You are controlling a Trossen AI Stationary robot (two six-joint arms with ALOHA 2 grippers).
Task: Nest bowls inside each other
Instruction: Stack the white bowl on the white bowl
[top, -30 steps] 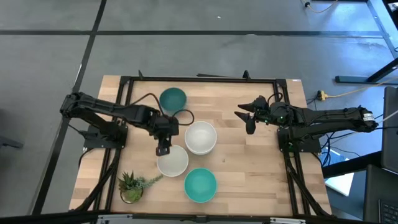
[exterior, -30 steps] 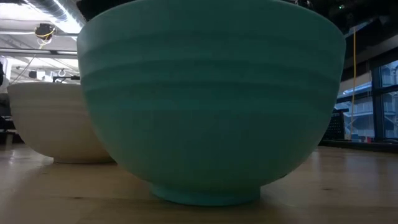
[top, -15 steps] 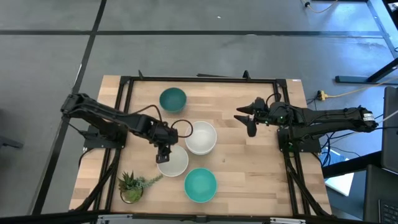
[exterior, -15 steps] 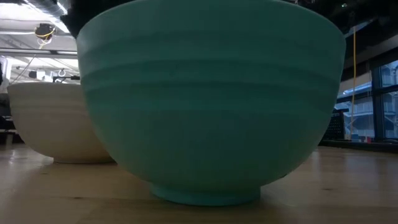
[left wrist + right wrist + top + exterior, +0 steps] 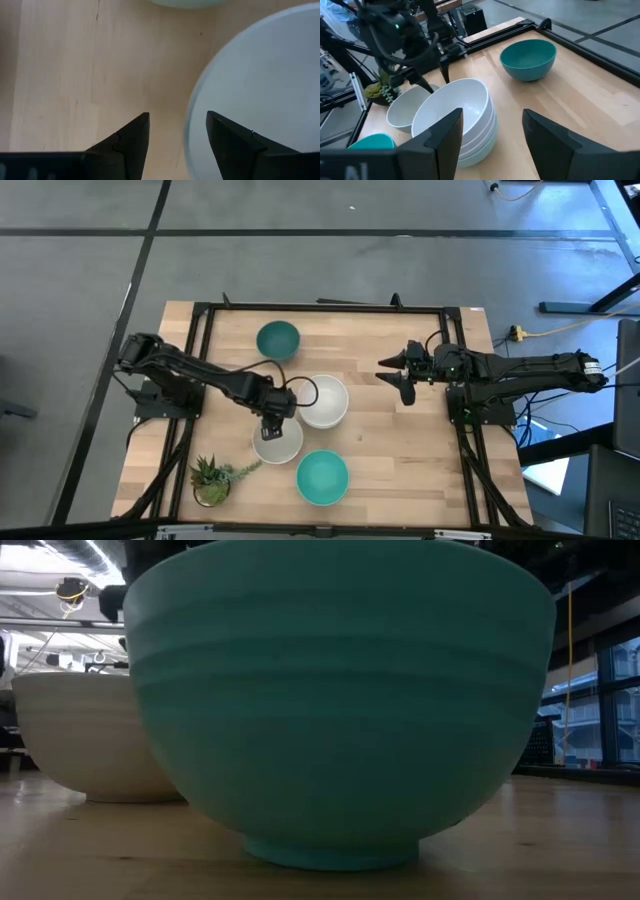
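Wooden table (image 5: 400,450) is carrying all the bowls. Going left to right: the left hand (image 5: 271,423) is hanging over the far rim of the single white bowl (image 5: 277,440), its two fingers (image 5: 134,141) spread open and holding nothing, one seemingly outside the wall and one just over the rim; contact is not visible. To take this bowl well, I judge the hand should be dropping until the rim is sitting well between the fingers, then closing gently so the smooth wall is not slipping. Just beside it the white stack (image 5: 322,401) is waiting, with the dark teal bowl (image 5: 278,340) behind and the turquoise bowl (image 5: 322,477) in front. Farther right, the right hand (image 5: 404,373) is hovering open and empty above bare table.
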